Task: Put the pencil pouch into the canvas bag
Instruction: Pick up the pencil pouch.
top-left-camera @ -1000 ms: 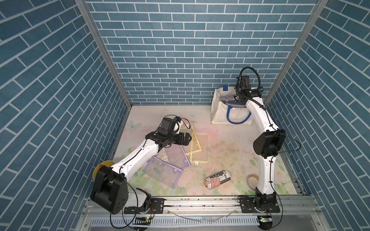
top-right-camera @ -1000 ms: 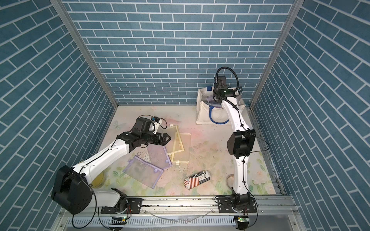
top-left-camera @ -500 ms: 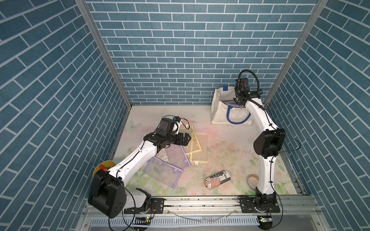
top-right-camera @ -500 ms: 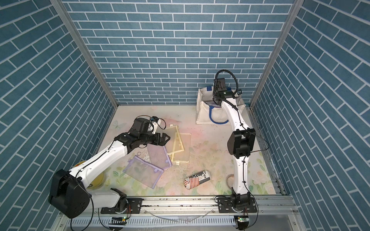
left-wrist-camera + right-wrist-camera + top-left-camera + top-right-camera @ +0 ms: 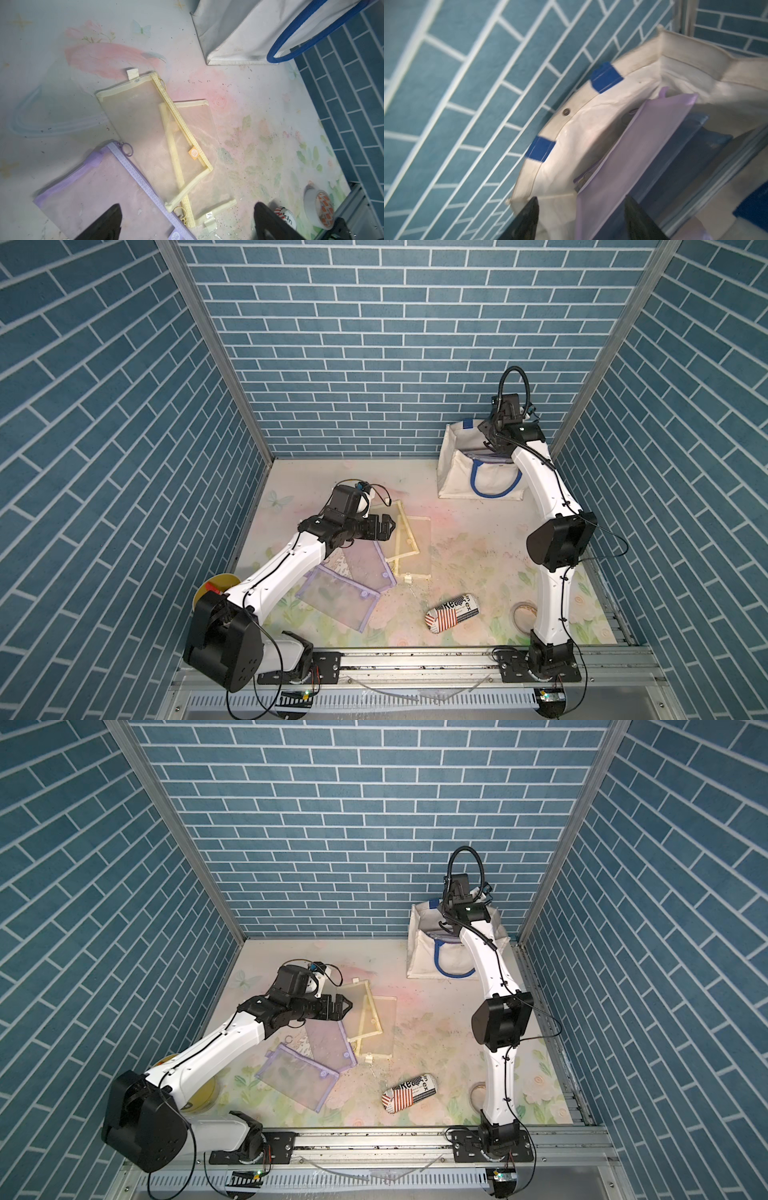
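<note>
- Standing in the far right corner of the desk (image 5: 469,556), back against the brick wall: the canvas bag (image 5: 455,481), mouth open, one blue handle (image 5: 492,494) drooping down its front.
- Lying inside that bag: the purple pouch (image 5: 639,149), tilted, leaning on some bluish flat things (image 5: 695,149) too blurred to name.
- Hovering right over the bag's mouth: the right fingers (image 5: 491,444), parted. In the right wrist view the pouch's lower corner shows between them, well clear of one finger and overlapping the other. Cannot tell whether it touches that one; not pinched.
- Hanging above the middle of the desk: the left fingers (image 5: 388,529), spread wide and holding nothing.
- Lying below them: two yellow mesh pouches (image 5: 145,124), crossed one over the other.
- Touching those on the near side: two lilac mesh pouches (image 5: 368,568), overlapping each other, partly under the left arm in both top views.
- Lying apart, nearer the front edge: a printed pouch (image 5: 452,612) with flag stripes and lettering.
- Sitting close to the right arm's lower link: a tape roll (image 5: 311,205).
</note>
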### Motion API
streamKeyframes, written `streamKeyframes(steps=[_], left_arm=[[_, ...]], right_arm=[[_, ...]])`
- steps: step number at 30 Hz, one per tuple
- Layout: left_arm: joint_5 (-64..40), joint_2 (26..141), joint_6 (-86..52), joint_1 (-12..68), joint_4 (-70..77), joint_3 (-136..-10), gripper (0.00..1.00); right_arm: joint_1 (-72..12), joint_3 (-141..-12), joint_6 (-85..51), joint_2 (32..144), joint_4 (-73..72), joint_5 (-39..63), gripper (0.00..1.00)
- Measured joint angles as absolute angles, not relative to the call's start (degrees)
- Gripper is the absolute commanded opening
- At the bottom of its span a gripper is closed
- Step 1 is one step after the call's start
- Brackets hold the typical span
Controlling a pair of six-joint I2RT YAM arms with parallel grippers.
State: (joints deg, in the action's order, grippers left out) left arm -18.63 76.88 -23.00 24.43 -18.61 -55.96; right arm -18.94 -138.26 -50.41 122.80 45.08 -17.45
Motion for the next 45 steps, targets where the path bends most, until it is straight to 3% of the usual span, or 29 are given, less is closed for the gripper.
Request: streamKeyframes(steps=[3, 8, 12, 23, 29, 35, 45], left_arm=[[-21.45, 79.2, -26.83, 22.06, -16.78, -53.91, 0.99], [-24.32, 82.96, -30.28, 17.8, -18.04, -52.03, 0.96], [-22.72, 81.36, -31.22, 15.11, -22.74, -50.41, 0.92], [-13.41, 60.38, -37.3, 14.9, -39.92, -39.29, 0.93], [-12.38, 57.01, -41.21, 14.85, -43.29, -35.05, 0.96], [-12.32, 52.49, -43.92, 14.85, -46.13, -31.88, 0.97], [-16.38, 54.96, -46.44, 14.81, -43.38, -26.65, 0.98]], right_arm=[[-24.43, -136.14, -42.74, 118.56, 47.07, -14.35, 0.63], [-33.3, -118.67, -39.03, 109.03, 44.38, -3.14, 0.61], [-34.7, -113.71, -39.05, 112.84, 43.66, 8.12, 0.6], [-41.65, -118.52, -38.96, 132.77, 41.85, 35.83, 0.59], [-46.26, -127.22, -38.87, 141.21, 41.98, 45.56, 0.57], [-47.35, -135.35, -37.45, 146.28, 44.62, 49.54, 0.55], [-49.12, -136.11, -34.94, 147.35, 48.53, 51.88, 0.53]])
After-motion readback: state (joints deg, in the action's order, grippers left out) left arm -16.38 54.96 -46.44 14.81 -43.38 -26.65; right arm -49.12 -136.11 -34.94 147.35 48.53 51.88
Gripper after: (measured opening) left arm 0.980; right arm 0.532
